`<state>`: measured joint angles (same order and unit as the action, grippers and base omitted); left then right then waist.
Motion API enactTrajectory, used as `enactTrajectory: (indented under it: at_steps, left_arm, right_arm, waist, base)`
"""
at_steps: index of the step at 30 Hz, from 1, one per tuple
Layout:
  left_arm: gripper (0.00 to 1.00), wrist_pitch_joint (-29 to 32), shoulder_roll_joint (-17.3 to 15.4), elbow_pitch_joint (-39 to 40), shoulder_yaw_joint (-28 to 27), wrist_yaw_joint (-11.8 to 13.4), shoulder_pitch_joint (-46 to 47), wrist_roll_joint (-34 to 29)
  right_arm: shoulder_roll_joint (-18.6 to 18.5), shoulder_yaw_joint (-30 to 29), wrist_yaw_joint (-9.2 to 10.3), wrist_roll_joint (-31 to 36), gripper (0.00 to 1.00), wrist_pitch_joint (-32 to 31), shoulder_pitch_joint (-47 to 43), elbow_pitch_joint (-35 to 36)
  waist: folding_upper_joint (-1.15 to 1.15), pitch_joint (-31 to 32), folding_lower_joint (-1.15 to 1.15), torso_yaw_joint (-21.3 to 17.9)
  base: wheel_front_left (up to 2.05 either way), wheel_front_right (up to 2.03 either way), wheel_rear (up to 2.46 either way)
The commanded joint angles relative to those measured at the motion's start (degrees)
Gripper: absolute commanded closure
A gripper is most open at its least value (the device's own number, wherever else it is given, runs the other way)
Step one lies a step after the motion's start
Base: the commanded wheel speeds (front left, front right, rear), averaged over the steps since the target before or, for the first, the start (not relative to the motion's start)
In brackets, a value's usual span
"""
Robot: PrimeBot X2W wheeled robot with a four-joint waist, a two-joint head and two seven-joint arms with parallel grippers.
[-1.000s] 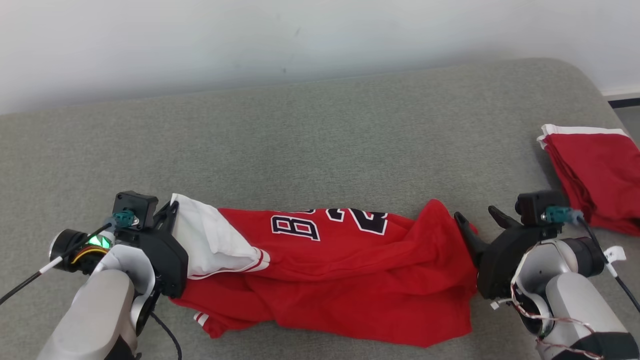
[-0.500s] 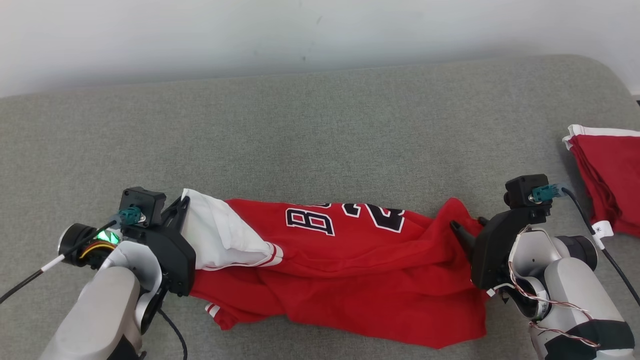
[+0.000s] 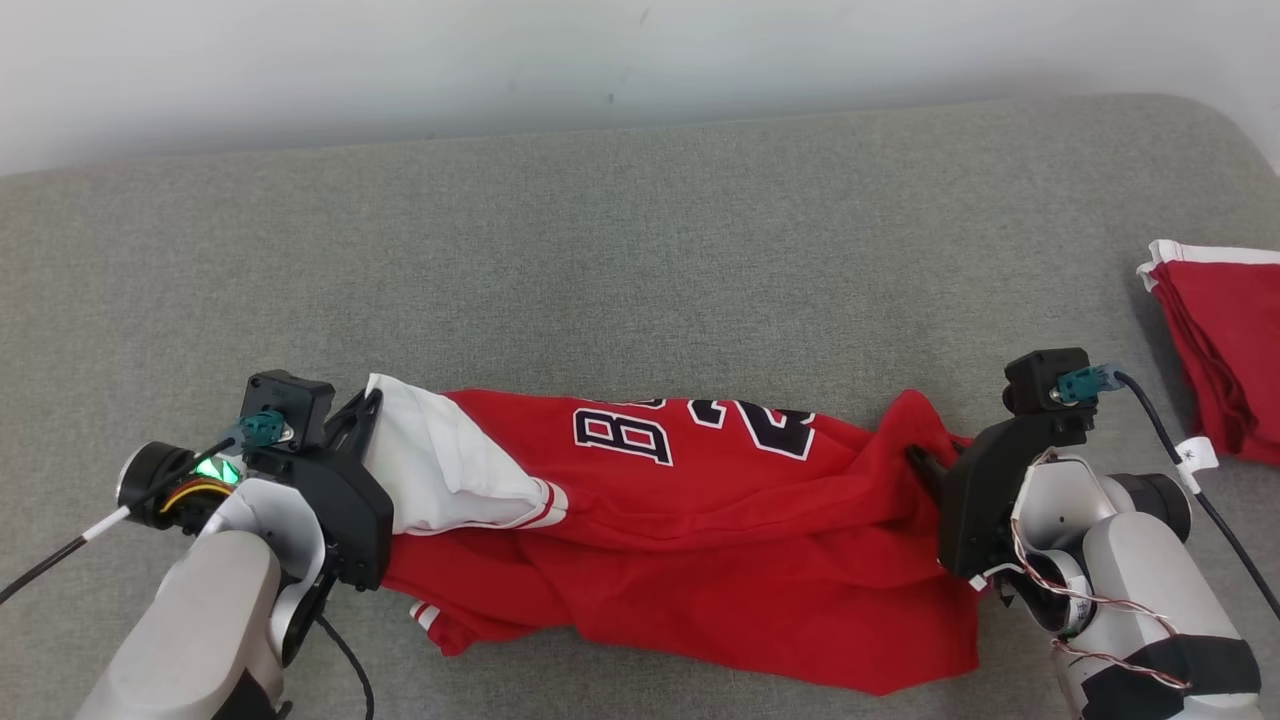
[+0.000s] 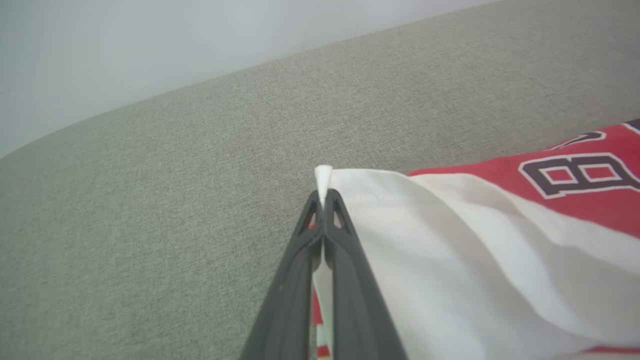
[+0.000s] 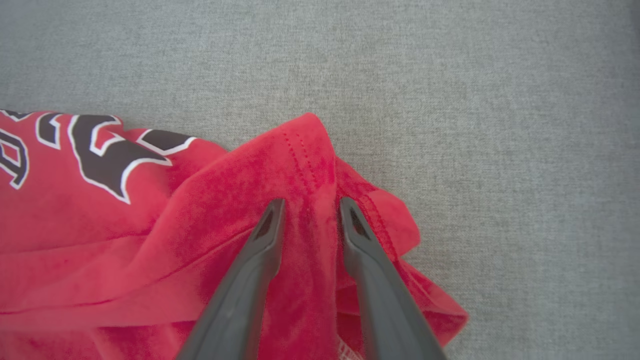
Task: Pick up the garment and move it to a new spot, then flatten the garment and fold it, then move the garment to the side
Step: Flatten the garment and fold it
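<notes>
Your head view takes in the whole red jersey (image 3: pixel 700 540). It lies bunched in a long band across the near part of the grey woven-fabric cushion (image 3: pixel 640 250). Its white sleeve (image 3: pixel 440 470) is at the left gripper (image 3: pixel 362 405) and its red hem end at the right gripper (image 3: pixel 925 462). The dark, white-edged lettering (image 3: pixel 620 440) faces up along the far edge.

From the head you cannot judge either grip closely; the wrist views tell you.

- **Left wrist view:** the two dark fingers (image 4: pixel 345 260) are pressed together on a corner of the white sleeve. A small point of cloth pokes out past their tips.
- **Right wrist view:** the fingers (image 5: pixel 265 235) stand apart, one on each side of a raised fold of stitched red hem, with their tips down on the cloth.

The head view also gives you a folded red cloth with a white edge (image 3: pixel 1220 340). It sits at the cushion's right edge, well apart from the jersey.

The cushion is flat, with a rounded far right corner. Behind it stands a plain pale wall (image 3: pixel 500 60).
</notes>
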<state>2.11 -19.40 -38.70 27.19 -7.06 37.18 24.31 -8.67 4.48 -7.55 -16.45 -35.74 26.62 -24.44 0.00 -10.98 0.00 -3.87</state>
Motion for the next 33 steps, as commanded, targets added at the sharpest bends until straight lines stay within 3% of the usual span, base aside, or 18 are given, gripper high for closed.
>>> enactTrajectory:
  at_steps: [1, 5, 6, 7, 15, 19, 30, 33]
  left_arm:
    - [1.00, -0.01, -0.35, 0.15, 0.06, 0.16, -0.24, 0.26]
    - [1.00, 0.01, -0.53, 0.21, 0.21, 0.27, -0.46, 0.46]
    - [1.00, -0.02, -0.51, 0.19, 0.24, 0.32, -0.55, 0.50]
    - [1.00, -0.11, -0.53, 0.16, 0.27, 0.33, -0.67, 0.58]
    - [1.00, -2.59, -1.03, 0.72, -0.37, 0.75, -1.09, 1.33]
    - [1.00, -6.37, -0.51, 2.55, -3.41, 0.67, -1.18, 4.53]
    - [1.00, -10.38, -3.61, 10.82, -6.81, -0.13, 2.94, 9.25]
    - [1.00, -10.70, -3.94, 13.22, -8.65, 0.64, 5.04, 10.23]
  right_arm:
    - [0.16, 0.43, 0.16, 0.35, 0.50, 0.29, 0.39, -0.08]
    - [0.09, 1.20, 0.16, 0.12, 0.65, 0.38, 0.45, -0.24]
    - [0.03, 1.38, 0.16, 0.10, 0.88, 0.54, 0.48, -0.23]
    - [-0.05, 1.65, 0.16, 0.18, 1.00, 0.86, 0.52, -0.17]
    - [-0.81, 2.84, 0.16, -0.10, 1.00, 3.73, 0.64, 0.87]
    - [-0.68, 2.53, 0.16, -2.07, 1.00, 6.06, 0.56, 2.46]
    - [-1.92, 0.57, 0.16, -7.62, 1.00, 10.86, 2.65, 8.15]
    - [-1.95, -0.53, 0.16, -8.93, 1.00, 12.02, 4.77, 9.07]
  waist:
    - [0.00, -0.03, 0.00, 0.06]
    - [0.00, 0.06, 0.00, 0.15]
    - [0.00, 0.14, 0.00, 0.15]
    - [0.00, 0.26, 0.00, 0.15]
    - [0.00, 2.26, 0.00, -0.19]
    - [0.00, 3.97, 0.00, -0.29]
    - [0.00, 8.19, 0.00, -0.13]
    - [0.00, 8.49, 0.00, -0.21]
  base:
    - [0.00, 0.00, 0.00]
    - [0.00, 0.00, 0.00]
    - [0.00, 0.00, 0.00]
    - [0.00, 0.00, 0.00]
    - [0.00, 0.00, 0.00]
    - [0.00, 0.00, 0.00]
    - [0.00, 0.00, 0.00]
    - [0.00, 0.00, 0.00]
